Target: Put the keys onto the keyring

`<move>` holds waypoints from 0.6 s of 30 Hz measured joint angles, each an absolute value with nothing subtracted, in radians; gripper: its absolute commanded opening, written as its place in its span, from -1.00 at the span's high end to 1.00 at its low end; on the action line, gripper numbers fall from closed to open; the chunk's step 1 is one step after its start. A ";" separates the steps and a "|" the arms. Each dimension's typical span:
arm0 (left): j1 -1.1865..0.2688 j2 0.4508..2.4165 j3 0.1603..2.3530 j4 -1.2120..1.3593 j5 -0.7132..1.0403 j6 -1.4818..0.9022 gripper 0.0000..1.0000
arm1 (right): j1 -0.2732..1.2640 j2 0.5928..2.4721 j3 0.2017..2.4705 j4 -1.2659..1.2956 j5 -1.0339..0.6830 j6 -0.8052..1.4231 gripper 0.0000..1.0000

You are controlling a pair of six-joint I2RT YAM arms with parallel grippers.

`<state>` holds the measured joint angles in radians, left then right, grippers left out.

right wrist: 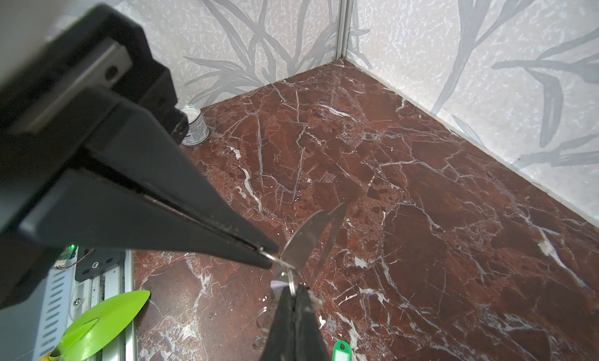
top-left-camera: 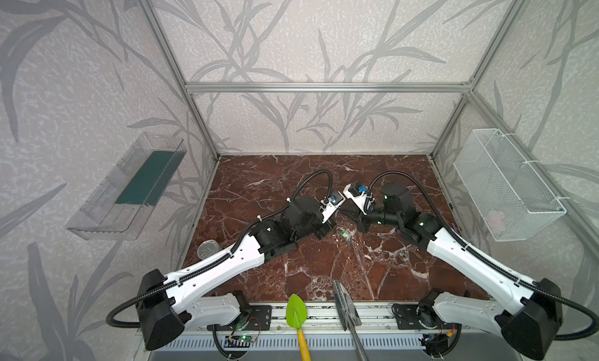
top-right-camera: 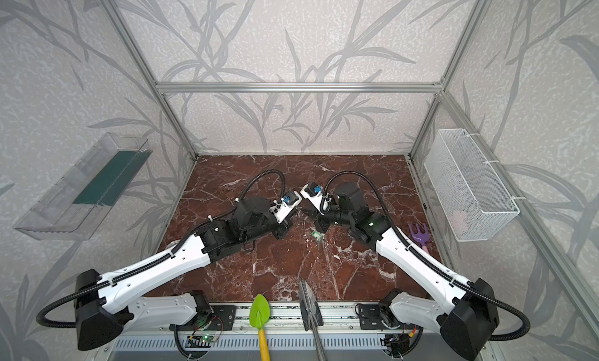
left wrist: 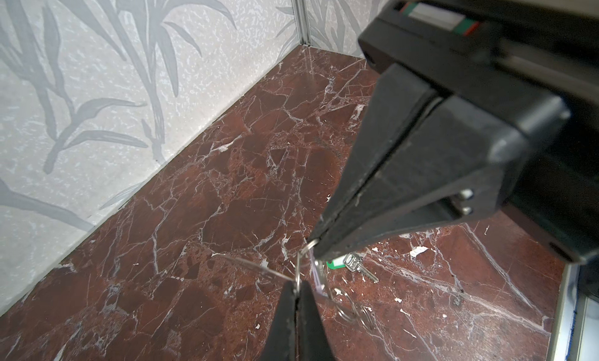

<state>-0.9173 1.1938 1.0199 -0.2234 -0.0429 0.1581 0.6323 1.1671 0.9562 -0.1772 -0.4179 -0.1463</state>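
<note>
1. Work surface: a red-brown marble-pattern table (top-left-camera: pixel 259 181) inside a leaf-papered enclosure; a tin can (right wrist: pixel 194 126) stands near the left edge, well apart from the work
2. Tool state: the left gripper (left wrist: pixel 296 289) and the right gripper (left wrist: pixel 313 246) meet tip to tip over the middle of the table, each with its jaws pressed together on the thin wire ring of the keyring (right wrist: pixel 311 239)
3. Keyring location: held off the table between the two grippers; the flat grey tag stands up from the ring, edge-on in the left wrist view
4. Keys location: the green key (left wrist: pixel 335 263) lies flat on the table just beside the grippers, also visible in both top views (top-left-camera: pixel 345 234). A pale lilac piece (left wrist: pixel 317 275) hangs by the ring; whether that key is already threaded cannot be told
5. Handling judgement, keyring: light, stiff and springy; smooth wire is likely to slip or rotate in the pads. Grip the ring itself on either side of the split, not the tag
6. Handling judgement, keys: small, rigid, light and low against a hard surface. Take hold at the plastic head cover, which offers more friction than the blade, leaving the hole clear for the ring end
</note>
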 measured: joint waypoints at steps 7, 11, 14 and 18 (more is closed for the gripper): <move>-0.921 1.180 1.007 -0.223 -0.055 0.161 1.00 | 0.632 1.182 0.958 -0.175 -0.422 -0.139 1.00; -0.921 1.168 0.993 -0.222 -0.062 0.164 1.00 | 0.632 1.196 0.964 -0.175 -0.434 -0.134 1.00; -0.922 1.158 0.978 -0.215 -0.067 0.165 1.00 | 0.631 1.205 0.965 -0.175 -0.448 -0.127 1.00; -0.922 1.147 0.961 -0.198 -0.072 0.166 1.00 | 0.628 1.213 0.969 -0.176 -0.461 -0.121 1.00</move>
